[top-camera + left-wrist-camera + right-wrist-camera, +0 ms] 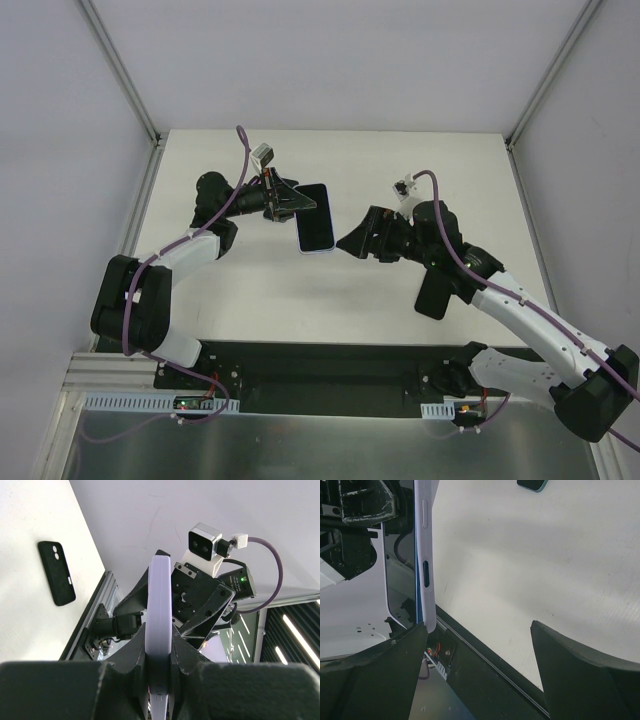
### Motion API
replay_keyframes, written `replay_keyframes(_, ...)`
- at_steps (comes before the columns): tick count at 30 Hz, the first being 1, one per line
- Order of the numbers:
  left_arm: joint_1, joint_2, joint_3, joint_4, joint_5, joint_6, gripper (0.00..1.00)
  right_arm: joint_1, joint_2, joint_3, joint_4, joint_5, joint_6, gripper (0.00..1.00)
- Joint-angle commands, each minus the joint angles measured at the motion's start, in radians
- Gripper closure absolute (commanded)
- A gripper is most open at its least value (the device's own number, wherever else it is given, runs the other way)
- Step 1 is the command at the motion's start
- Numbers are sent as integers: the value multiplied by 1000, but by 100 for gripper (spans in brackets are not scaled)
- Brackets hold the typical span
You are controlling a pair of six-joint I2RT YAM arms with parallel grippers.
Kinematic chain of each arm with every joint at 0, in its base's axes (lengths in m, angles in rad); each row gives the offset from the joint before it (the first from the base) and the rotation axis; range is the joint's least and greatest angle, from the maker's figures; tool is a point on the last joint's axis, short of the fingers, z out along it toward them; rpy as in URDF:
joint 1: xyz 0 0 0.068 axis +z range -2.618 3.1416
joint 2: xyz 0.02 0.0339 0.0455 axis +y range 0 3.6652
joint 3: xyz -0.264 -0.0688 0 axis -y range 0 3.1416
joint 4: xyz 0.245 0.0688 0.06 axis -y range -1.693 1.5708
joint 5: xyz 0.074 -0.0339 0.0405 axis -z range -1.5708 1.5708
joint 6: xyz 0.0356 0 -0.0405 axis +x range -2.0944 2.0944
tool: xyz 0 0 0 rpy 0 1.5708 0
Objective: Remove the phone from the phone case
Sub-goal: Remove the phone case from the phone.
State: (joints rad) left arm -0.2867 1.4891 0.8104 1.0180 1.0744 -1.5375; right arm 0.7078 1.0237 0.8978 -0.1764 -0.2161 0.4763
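Note:
The phone, screen up, sits in a lavender case and is held above the table. My left gripper is shut on its far end. In the left wrist view the case shows edge-on between the shut jaws of that gripper. My right gripper is open just right of the phone's near end. In the right wrist view the case's side with buttons and the glass screen stand beside the left finger; the right finger is far apart, and the gripper holds nothing.
A second, black phone case lies flat on the white table under the right arm; it also shows in the left wrist view. A dark object lies at the top edge of the right wrist view. A black base plate runs along the near edge.

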Motion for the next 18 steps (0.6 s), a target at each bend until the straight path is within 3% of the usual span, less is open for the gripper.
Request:
replay_keyframes(1,1,-4,24,100,15,-18,100,7,-14,41,34,6,-16,13)
replay_keyframes(18,0,-18,38,100,16,-29,100,9,87,46,78,-46,-10,13)
